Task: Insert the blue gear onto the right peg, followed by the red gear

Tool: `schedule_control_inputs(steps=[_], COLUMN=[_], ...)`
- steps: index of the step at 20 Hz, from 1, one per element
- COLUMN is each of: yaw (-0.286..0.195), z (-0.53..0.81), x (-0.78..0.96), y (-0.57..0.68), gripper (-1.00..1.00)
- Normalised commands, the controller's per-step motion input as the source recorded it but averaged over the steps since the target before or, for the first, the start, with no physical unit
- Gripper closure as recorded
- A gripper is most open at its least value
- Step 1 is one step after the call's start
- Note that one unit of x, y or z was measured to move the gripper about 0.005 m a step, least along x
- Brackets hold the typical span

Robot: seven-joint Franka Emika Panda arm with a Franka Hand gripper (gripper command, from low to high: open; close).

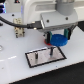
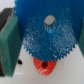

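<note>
bright blue gear (image 2: 47,35), red gear (image 2: 45,65), black-edged grey plate (image 1: 46,57)

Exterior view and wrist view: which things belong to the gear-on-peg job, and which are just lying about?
Job:
- blue gear, held under the gripper
- red gear, seen below the blue gear
- grey plate carrying the pegs; two separate pegs, one toward the left and one toward the right

Lying about:
- small fixture by the cable
</note>
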Motion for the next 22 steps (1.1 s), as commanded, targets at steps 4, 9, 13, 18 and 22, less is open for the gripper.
schedule_control_inputs(steps=[4, 9, 13, 18, 22], yaw=[0.0, 0.0, 0.0, 0.0, 0.0], z=[0.01, 0.03, 0.0, 0.39, 0.34], x=[0.42, 0.1, 0.11, 0.13, 0.12], y=[-0.4, -0.1, 0.01, 0.09, 0.02], gripper=[1.0, 1.0, 1.0, 1.0, 1.0])
